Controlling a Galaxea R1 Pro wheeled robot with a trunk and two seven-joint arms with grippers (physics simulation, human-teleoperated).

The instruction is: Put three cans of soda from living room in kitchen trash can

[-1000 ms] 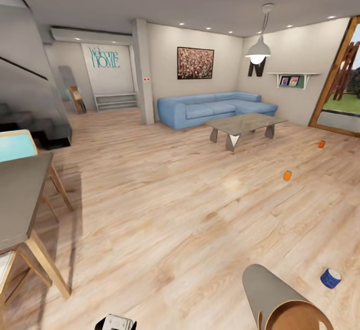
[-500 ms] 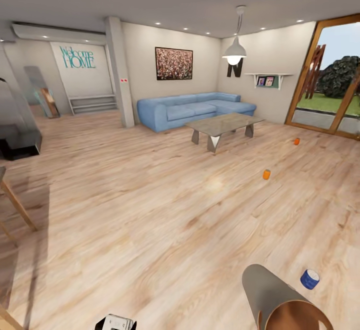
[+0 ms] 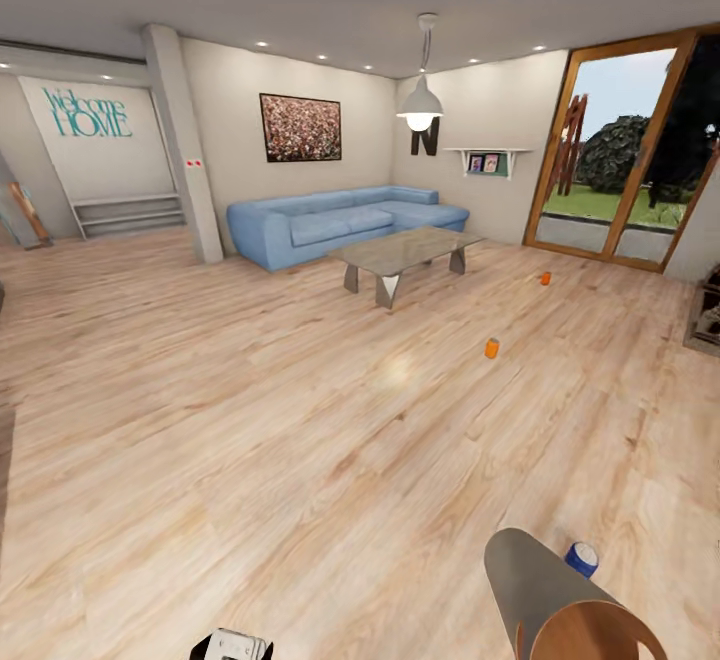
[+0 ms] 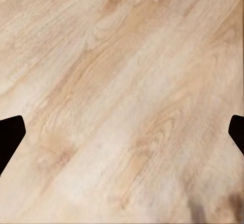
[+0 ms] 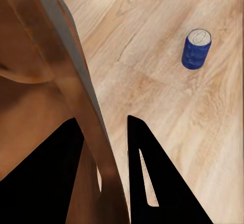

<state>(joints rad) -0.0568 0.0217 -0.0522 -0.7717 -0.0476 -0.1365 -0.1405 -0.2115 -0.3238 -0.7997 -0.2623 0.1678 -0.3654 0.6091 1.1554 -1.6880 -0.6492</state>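
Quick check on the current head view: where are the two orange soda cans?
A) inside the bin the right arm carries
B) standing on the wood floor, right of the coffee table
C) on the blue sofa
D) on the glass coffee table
B: both orange cans, the nearer orange can and the farther orange can, stand upright on the wood floor right of the coffee table, apart from it.

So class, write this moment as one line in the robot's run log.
place: living room | right gripper: shut on tash can rim | left gripper: open over floor | soda cans on floor | blue can beside bin
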